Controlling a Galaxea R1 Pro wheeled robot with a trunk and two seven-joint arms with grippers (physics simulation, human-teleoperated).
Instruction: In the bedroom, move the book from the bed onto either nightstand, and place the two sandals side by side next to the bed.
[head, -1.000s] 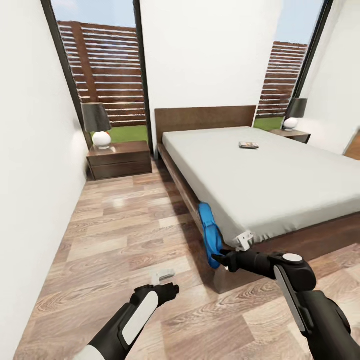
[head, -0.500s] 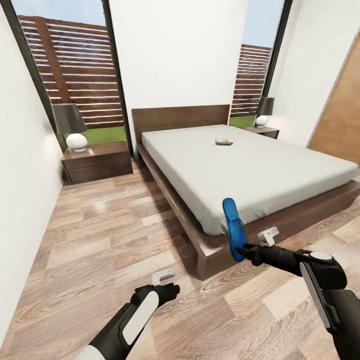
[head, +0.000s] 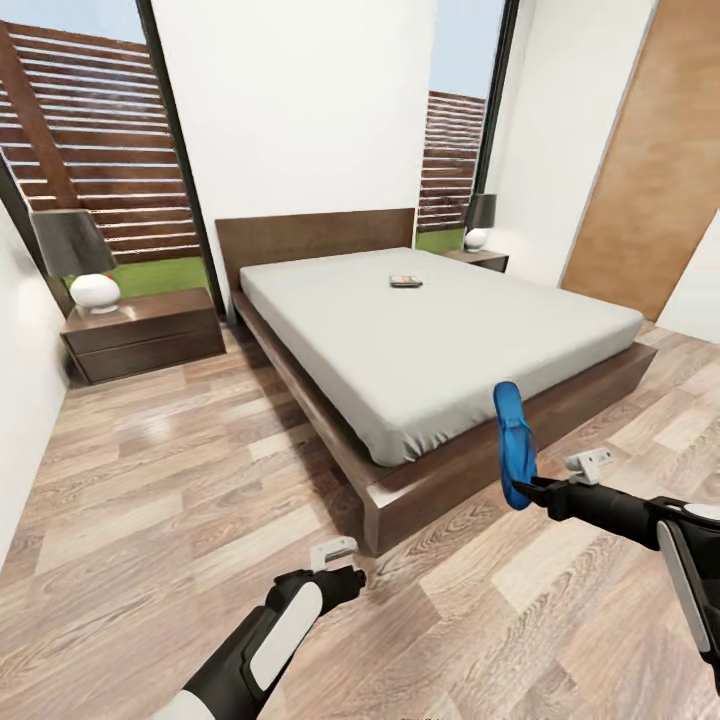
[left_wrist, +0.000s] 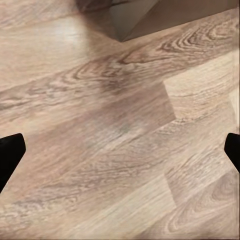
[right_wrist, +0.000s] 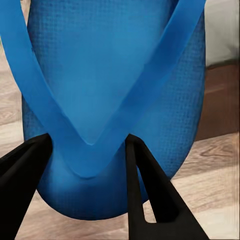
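The right end effector (head: 532, 487) is closed on one blue sandal (head: 513, 443), its fingers (right_wrist: 145, 185) pinching the strap at the sole's lower end. The sandal stands nearly upright in the air, long axis vertical, just off the foot corner of the bed (head: 470, 345), above the floor (head: 180, 480). To lay it next to the bed, I judge it must be turned flat and lowered. The left end effector (head: 345, 575) is wide open and holds nothing, hanging low over bare floor. The book (head: 405, 281) lies on the mattress near the headboard, well apart from both arms. One nightstand (head: 140, 335) stands on each side of the bed.
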